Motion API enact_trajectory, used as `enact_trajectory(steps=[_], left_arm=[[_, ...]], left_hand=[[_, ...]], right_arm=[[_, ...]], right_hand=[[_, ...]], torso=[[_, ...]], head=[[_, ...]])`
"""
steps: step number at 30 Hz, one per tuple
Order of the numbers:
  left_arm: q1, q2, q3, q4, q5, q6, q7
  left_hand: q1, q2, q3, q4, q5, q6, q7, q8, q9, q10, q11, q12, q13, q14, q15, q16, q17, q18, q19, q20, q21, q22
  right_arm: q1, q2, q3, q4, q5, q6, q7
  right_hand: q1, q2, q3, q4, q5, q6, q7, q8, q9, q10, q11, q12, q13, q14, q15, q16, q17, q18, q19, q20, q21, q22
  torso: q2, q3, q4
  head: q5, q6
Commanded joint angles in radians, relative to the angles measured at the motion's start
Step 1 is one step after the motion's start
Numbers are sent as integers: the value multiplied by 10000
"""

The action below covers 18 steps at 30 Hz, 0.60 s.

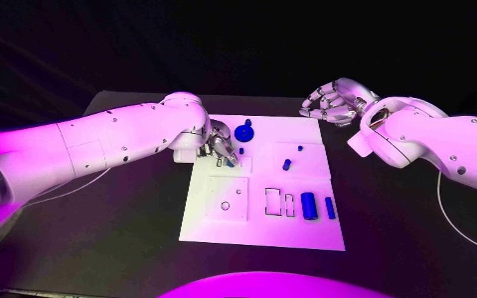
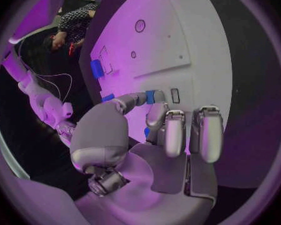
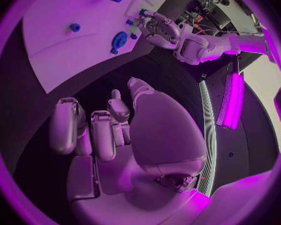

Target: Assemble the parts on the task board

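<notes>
Blue peg [image 2: 154,96], long axis across the task board [image 1: 298,236], pinched in left hand [image 1: 220,145]; right hand [image 1: 336,102] curled empty.

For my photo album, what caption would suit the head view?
Left robot hand pinches a small blue part over the white task board; right robot hand hovers beyond it.
</notes>
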Motion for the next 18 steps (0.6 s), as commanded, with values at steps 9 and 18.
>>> enact_trajectory(steps=[9,18], left_arm=[[-55,39,-36,-15,-136,295,-38],[-54,23,-36,-51,-172,325,-47]], left_hand=[[-157,-15,-578,602,-434,298,-210,-135,-43,-49,19,-54,-17,843,-50,-18,1970,-90,2,-61,-88,1013],[-223,46,-723,851,-431,314,-201,-181,-53,-73,29,-67,-26,838,-41,-26,1952,-86,-10,-53,-104,993]], right_arm=[[0,-11,1,32,-99,95,82],[0,-21,1,37,-99,94,81]], right_hand=[[-30,-57,55,-1,57,-73,14,34,13,-16,-23,-57,-12,646,-50,-32,964,127,-49,-27,-53,1420],[-38,-70,69,-1,56,-81,15,33,16,-25,-21,-66,-21,642,-50,-43,947,132,-60,-28,-80,1412]], torso=[[2,-4,1],[3,-2,2]], head=[[-32,-10],[-38,5]])
